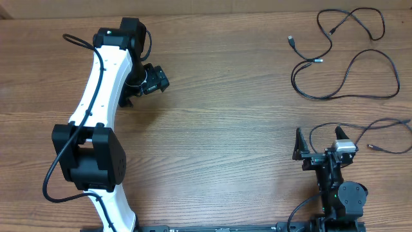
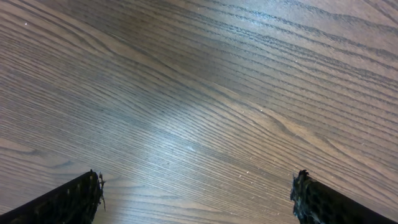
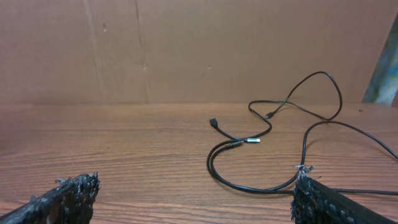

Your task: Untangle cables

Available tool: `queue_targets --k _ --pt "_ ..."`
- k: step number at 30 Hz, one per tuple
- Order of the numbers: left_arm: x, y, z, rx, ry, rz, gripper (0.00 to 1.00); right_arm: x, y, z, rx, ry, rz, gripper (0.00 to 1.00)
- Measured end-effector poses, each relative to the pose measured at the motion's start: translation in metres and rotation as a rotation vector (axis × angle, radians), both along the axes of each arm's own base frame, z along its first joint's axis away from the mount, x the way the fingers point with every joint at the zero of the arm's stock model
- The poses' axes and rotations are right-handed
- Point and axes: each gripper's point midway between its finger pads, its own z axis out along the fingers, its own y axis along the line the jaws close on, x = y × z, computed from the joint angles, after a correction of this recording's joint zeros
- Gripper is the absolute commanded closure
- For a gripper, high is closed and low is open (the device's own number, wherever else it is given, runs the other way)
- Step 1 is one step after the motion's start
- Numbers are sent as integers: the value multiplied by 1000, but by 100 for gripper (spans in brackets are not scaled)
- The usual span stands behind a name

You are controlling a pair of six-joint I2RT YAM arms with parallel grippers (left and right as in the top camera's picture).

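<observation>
The cables (image 1: 315, 98) lie as loose black strands on the wooden table at the back right, with silver-tipped plugs (image 1: 291, 40) among the loops. One more strand with a plug (image 1: 370, 147) lies beside my right gripper (image 1: 322, 143). In the right wrist view the cables (image 3: 249, 186) curve ahead, and one strand passes just past my right fingertip (image 3: 308, 186). My right gripper (image 3: 196, 193) is open and holds nothing. My left gripper (image 1: 147, 82) hangs over bare wood at the back left. It (image 2: 198, 186) is open, with only table between its fingers (image 2: 74, 199).
The white left arm (image 1: 96, 96) stretches from the front edge toward the back left. A brown cardboard wall (image 3: 186, 50) stands behind the table. Wood table surface (image 1: 225, 129) lies between the two arms.
</observation>
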Motion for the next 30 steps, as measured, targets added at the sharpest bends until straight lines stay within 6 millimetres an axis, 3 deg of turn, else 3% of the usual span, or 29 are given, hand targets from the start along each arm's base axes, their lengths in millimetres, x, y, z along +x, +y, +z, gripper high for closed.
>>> queue_targets --k 11,17,21,24,27,30 --pt "-3 -4 3 27 0 -36 0 0 0 0 0 0 0 0" --pt "6 -27 37 66 -162 -116 0 0 0 0 0 0 0 0" --pt "-6 -36 70 93 -258 -155 1 0 0 0 0 0 0 0" --pt "-18 -32 82 102 -311 -154 0 0 0 0 0 0 0 0" --pt "-29 -23 81 112 -342 -140 0 0 0 0 0 1 0 0" --pt "-46 -14 69 116 -346 -121 0 0 0 0 0 0 0 0"
